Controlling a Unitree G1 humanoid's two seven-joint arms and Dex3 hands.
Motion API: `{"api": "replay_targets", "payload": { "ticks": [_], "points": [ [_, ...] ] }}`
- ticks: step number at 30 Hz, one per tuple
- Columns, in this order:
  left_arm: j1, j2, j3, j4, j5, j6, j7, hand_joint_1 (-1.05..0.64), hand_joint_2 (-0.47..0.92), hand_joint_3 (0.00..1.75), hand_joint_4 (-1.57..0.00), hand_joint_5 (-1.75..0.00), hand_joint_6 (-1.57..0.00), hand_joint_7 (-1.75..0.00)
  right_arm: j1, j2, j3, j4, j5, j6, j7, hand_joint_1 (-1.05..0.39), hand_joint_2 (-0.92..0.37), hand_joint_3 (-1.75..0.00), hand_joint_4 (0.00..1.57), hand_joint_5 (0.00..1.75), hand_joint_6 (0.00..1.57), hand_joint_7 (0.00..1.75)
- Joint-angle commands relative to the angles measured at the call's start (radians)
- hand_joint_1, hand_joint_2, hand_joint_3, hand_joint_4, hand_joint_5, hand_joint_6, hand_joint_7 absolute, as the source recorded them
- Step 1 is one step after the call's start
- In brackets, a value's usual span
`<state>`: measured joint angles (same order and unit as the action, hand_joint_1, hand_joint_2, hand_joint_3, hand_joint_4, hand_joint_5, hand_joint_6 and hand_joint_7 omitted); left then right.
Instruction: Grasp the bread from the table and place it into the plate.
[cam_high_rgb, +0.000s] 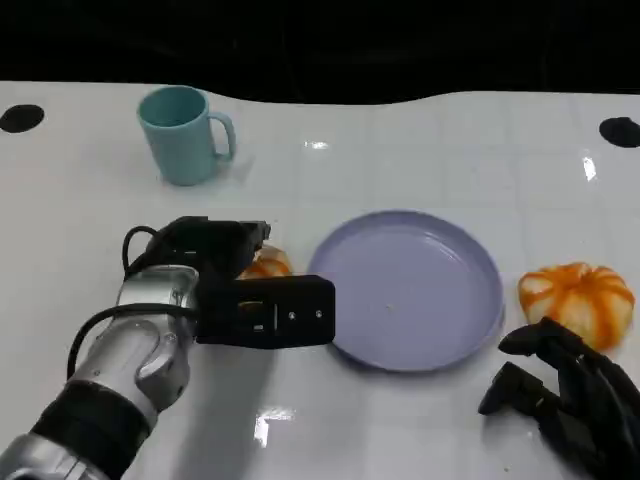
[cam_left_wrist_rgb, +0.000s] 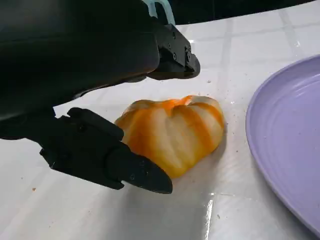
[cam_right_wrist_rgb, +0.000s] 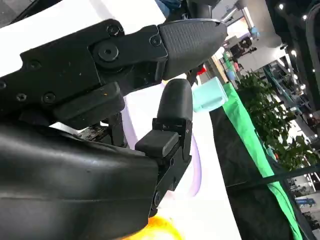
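An orange-and-white striped bread roll (cam_high_rgb: 268, 264) lies on the white table just left of the lilac plate (cam_high_rgb: 430, 250); my left hand (cam_high_rgb: 235, 285) hides most of it. In the left wrist view the roll (cam_left_wrist_rgb: 175, 131) sits between a finger (cam_left_wrist_rgb: 107, 157) near its side and another finger (cam_left_wrist_rgb: 170, 55) held well clear of it, so nothing grips it. The plate (cam_left_wrist_rgb: 290, 135) is bare. A second striped roll (cam_high_rgb: 578, 297) lies right of the plate, and my right hand (cam_high_rgb: 565, 395) hovers just in front of it, fingers apart and holding nothing.
A teal mug (cam_high_rgb: 185, 135) stands at the back left, well behind my left hand. The table's far edge (cam_high_rgb: 320, 98) runs along the dark background. In the right wrist view the mug (cam_right_wrist_rgb: 210, 95) and a strip of the plate (cam_right_wrist_rgb: 196, 165) appear past the fingers.
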<state>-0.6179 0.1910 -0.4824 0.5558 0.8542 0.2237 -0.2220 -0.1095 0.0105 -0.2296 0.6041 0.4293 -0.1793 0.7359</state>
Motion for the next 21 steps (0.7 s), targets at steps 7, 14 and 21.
{"api": "replay_targets", "payload": {
  "ticks": [7,14,21],
  "points": [
    [-0.126,-0.047,-0.029,0.336,-0.062,-0.080,0.115,-0.34,0.80,0.01,-0.06,-0.17,-0.25,-0.01,0.018,-0.013,-0.007,-0.005,0.014,0.016,0.002,-0.52,-0.92,-0.20,0.66,1.50,0.61,1.18],
    [-0.181,-0.082,-0.048,0.523,-0.093,-0.172,0.199,-0.27,0.80,0.01,-0.15,-0.20,-0.32,-0.03,0.028,-0.016,0.000,-0.025,0.006,0.018,-0.006,-0.51,-0.92,-0.22,0.66,1.50,0.61,1.18],
    [-0.200,-0.082,-0.039,0.634,-0.124,-0.264,0.330,-0.28,0.92,0.18,-0.72,-0.46,-0.81,-0.11,0.034,-0.017,0.004,-0.038,0.002,0.026,-0.017,-0.51,-0.92,-0.22,0.68,1.50,0.62,1.17]
  ]
}}
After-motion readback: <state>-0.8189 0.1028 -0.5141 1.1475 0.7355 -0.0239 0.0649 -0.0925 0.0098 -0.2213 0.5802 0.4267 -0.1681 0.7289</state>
